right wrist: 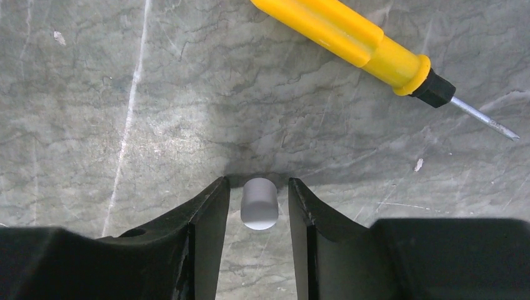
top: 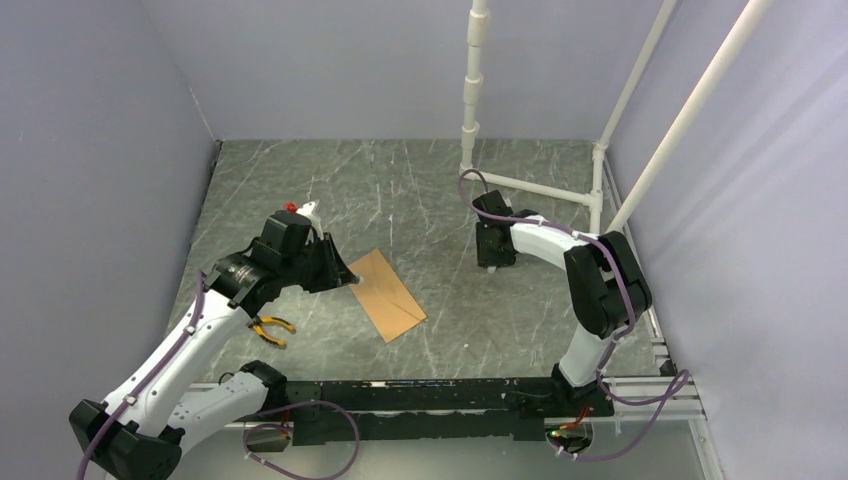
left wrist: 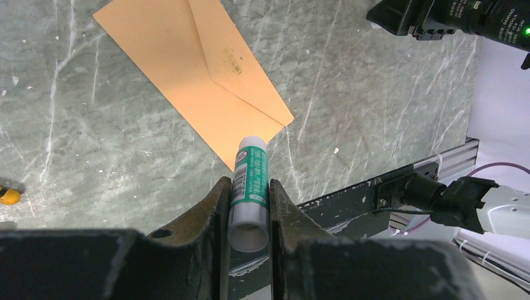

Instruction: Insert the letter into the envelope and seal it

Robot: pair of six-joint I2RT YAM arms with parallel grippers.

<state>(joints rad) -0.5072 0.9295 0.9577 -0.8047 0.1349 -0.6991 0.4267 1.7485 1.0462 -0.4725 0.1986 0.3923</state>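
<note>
The brown envelope (top: 385,294) lies flat on the marble table, its pointed flap folded down over its body; it also shows in the left wrist view (left wrist: 187,69). The letter is not in view. My left gripper (top: 343,272) hovers at the envelope's left end, shut on a green-and-white glue stick (left wrist: 251,181) whose tip points at the envelope's near corner. My right gripper (top: 492,262) points down at the table to the right of the envelope. It is open (right wrist: 257,182), with a small white cap (right wrist: 259,203) standing untouched between its fingers.
A yellow-handled screwdriver (right wrist: 350,37) lies just beyond the right gripper. Yellow-handled pliers (top: 270,328) lie near the left arm. A white pipe frame (top: 530,185) stands at the back right. A black rail (top: 440,385) runs along the near edge.
</note>
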